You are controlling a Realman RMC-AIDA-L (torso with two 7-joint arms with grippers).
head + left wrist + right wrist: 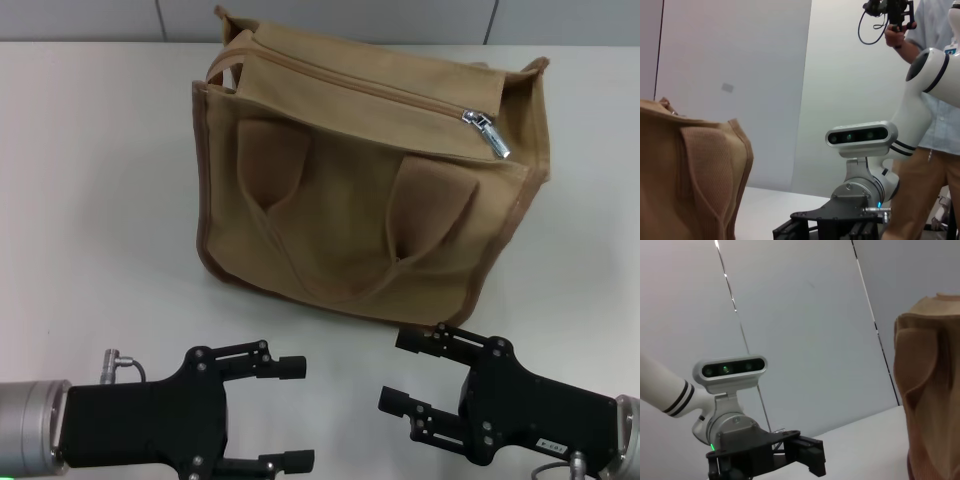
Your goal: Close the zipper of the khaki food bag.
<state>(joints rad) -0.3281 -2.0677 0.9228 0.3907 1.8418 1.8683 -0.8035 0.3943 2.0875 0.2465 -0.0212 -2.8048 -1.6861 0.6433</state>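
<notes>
The zipper runs along the top of the khaki food bag, and its silver pull tab sits at the end of the track on the robot's right, lying over the top edge of the bag's front panel. From here the track looks closed along most of its visible length, from the far left corner up to the tab. The bag stands upright on the white table, its front face turned toward the robot, with one looped handle hanging flat against that face.

Both grippers hover low over the table on the near side of the bag, well short of the zipper. The right gripper is the closer one: its upper finger reaches almost to the bag's lower front edge, below and a little left of the pull tab, and its two fingers are spread wide with nothing between them. The left gripper sits farther back from the bag, beside the right one with a gap of bare table between them, and its fingers are likewise spread wide and empty.

In the left wrist view a person in a light shirt and tan trousers stands behind the right arm.
</notes>
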